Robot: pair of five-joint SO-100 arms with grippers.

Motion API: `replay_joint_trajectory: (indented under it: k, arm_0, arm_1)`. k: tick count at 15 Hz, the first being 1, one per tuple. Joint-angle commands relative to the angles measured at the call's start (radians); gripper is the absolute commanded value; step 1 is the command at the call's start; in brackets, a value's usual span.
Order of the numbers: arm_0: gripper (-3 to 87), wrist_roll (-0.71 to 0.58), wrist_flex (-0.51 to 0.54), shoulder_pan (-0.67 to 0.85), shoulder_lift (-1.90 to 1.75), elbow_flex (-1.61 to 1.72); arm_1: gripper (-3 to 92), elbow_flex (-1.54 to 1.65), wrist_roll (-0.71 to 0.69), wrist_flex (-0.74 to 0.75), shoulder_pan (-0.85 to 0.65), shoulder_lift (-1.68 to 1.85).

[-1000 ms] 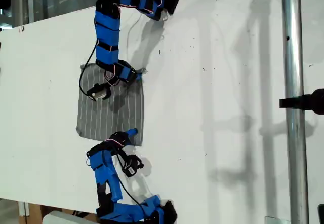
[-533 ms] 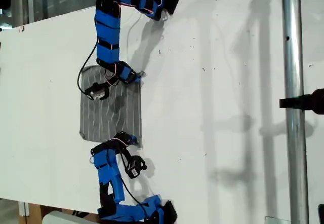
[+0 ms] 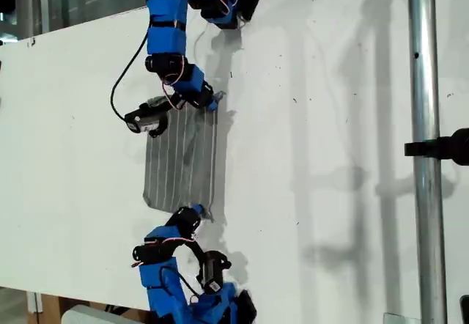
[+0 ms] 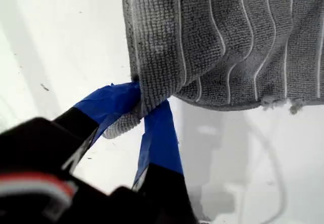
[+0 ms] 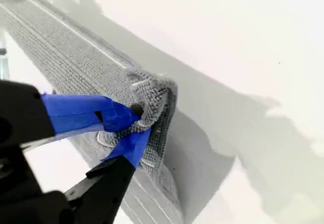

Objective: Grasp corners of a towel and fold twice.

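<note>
Since a second ago, both claws have lifted the towel (image 3: pixel 181 159) off the bench (image 3: pixel 330 155) and carried it toward three o'clock in the exterior view. My first claw (image 4: pixel 140 113) is clamped on one corner (image 4: pixel 121 125); my second claw (image 5: pixel 135 123) pinches another corner (image 5: pixel 152 97), cloth stretched between them.

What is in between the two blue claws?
The towel is stretched between my first gripper and my second gripper, each pinching a corner. The exterior view shows grey striped cloth spanning the whole gap.
</note>
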State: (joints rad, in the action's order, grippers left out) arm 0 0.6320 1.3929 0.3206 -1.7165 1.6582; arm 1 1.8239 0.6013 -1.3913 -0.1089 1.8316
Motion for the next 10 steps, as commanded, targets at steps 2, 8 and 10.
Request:
replay_joint_trajectory:
  k: [2,8,10]
  arm_0:
    - [-2.9,0.054,-0.055,-0.006,-0.186,0.124]
    - [-2.9,-0.273,-0.219,0.374,-0.086,0.009]
    - [-2.9,-0.364,-0.235,0.460,0.037,-0.133]
  arm_1:
    - [-0.2,-0.048,0.032,-0.018,0.003,0.071]
    - [-0.2,-0.143,-0.298,0.167,-0.552,-0.087]
    - [-0.2,-0.247,-0.374,0.199,-0.670,-0.161]
